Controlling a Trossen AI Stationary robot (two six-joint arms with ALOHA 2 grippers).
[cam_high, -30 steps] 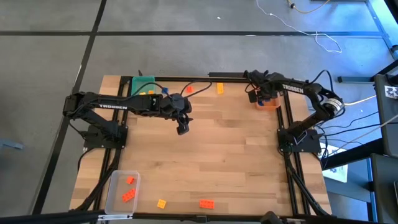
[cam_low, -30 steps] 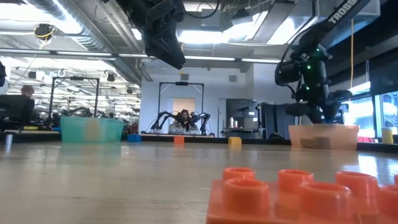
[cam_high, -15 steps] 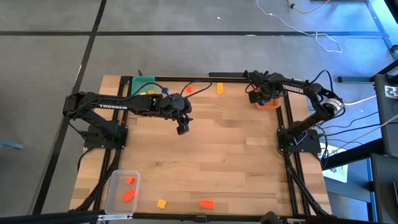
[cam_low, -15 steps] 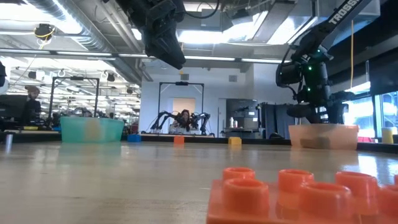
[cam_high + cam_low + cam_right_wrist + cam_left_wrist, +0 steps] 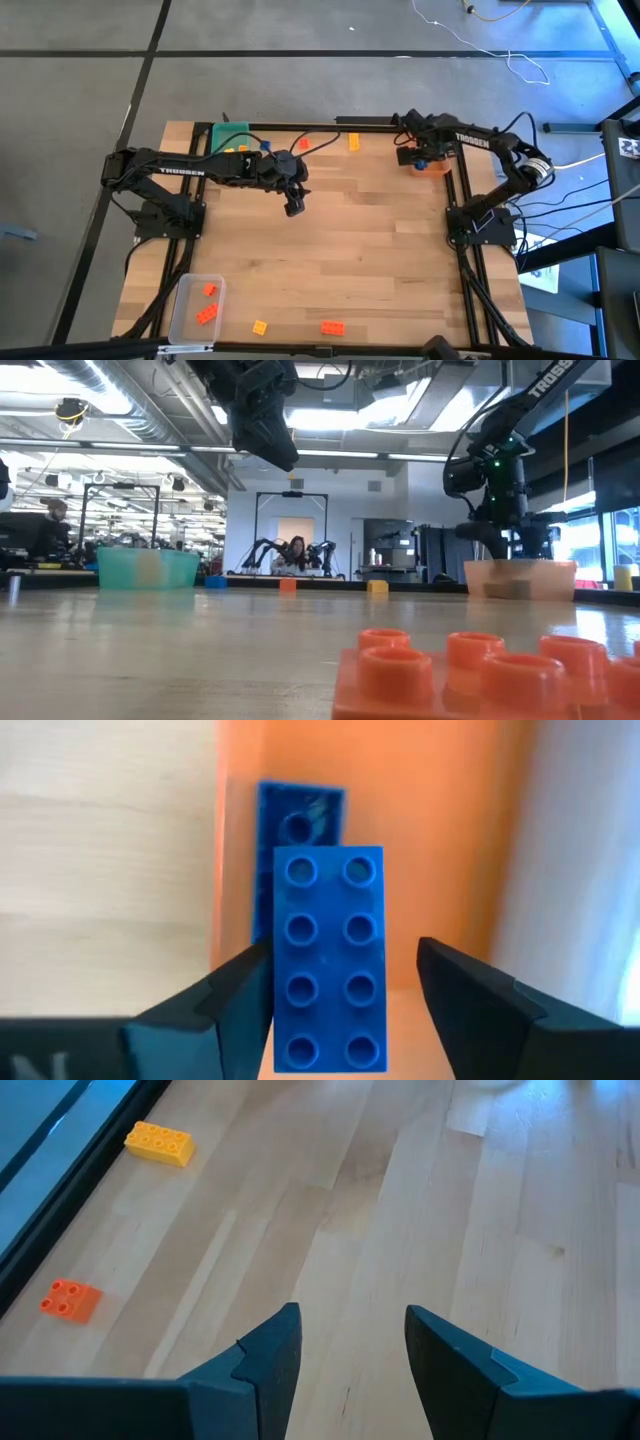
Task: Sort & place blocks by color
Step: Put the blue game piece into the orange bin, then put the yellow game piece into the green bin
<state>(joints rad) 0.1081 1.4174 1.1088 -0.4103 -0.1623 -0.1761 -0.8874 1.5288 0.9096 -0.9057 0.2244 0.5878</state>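
At the near left corner of the surface point(image 5: 380, 250) a clear bin point(image 5: 195, 308) holds two orange-red blocks point(image 5: 208, 300); its near end is just inside the frame's edge. Just right of it, along the near edge, lie a yellow block point(image 5: 260, 327) and an orange-red block point(image 5: 332, 327), the latter looming blurred in the low view. At the far edge, the left arm partly covers a green bin point(image 5: 232, 134), so its contents are hard to make out; a small blue block point(image 5: 265, 145) sits beside it. The left end effector point(image 5: 292, 207) hangs above the middle of the surface, fingers parted and empty, which only its wrist view shows plainly, along with an orange-red block point(image 5: 70, 1300) and a yellow block point(image 5: 160, 1144) near the far edge. At the far right corner, the right end effector point(image 5: 420, 158) hovers over an orange bin point(image 5: 437, 168); from above the bin's inside is hidden, but the wrist view shows a blue block point(image 5: 329, 958) between spread fingers, not gripped, and another blue block point(image 5: 300, 815) behind it.
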